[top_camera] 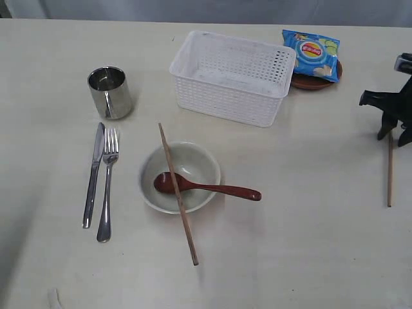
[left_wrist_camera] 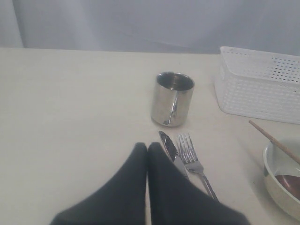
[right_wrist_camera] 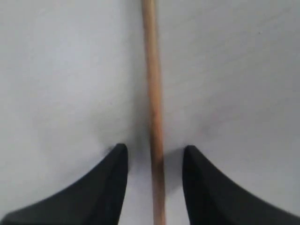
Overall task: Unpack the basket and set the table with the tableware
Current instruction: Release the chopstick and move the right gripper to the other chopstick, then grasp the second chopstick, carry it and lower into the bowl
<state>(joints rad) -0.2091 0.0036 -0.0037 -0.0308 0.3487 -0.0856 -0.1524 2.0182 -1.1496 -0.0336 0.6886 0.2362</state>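
The white lattice basket [top_camera: 232, 77] stands on the pale worktop [top_camera: 309, 225] near its far edge, its bare perforated floor showing. The place setting is laid out in front of it. A steel cup [top_camera: 110, 92] stands upright off the basket's left end. A knife [top_camera: 93, 174] and fork [top_camera: 107, 183] lie side by side nearer the camera, just beside each other. The cream bowl [top_camera: 181, 177] sits in front of the basket. A reddish wooden spoon [top_camera: 206, 187] rests in the bowl with its handle over the right rim, and one chopstick [top_camera: 178, 193] lies slantwise across the bowl.

Behind the basket's right corner, a dark-brown plate [top_camera: 308, 84] carries a blue chip bag [top_camera: 311, 53]. The bag shows a round red-and-yellow logo whose lettering is too small to read.

A wide bare stretch of worktop separates the spoon's handle from the second chopstick [top_camera: 389, 170], which lies flat close to the right edge of the exterior view. The near part of the worktop and the area left of the cup are also open.

The right end effector [top_camera: 394, 136] hangs over that chopstick's far end. Its wrist view shows the fingers spread, one on each side of the stick, with a gap on both sides. The left end effector [left_wrist_camera: 147, 146] is raised well above the worktop with its black fingers pressed together. It points at the knife tip, with the cup beyond.
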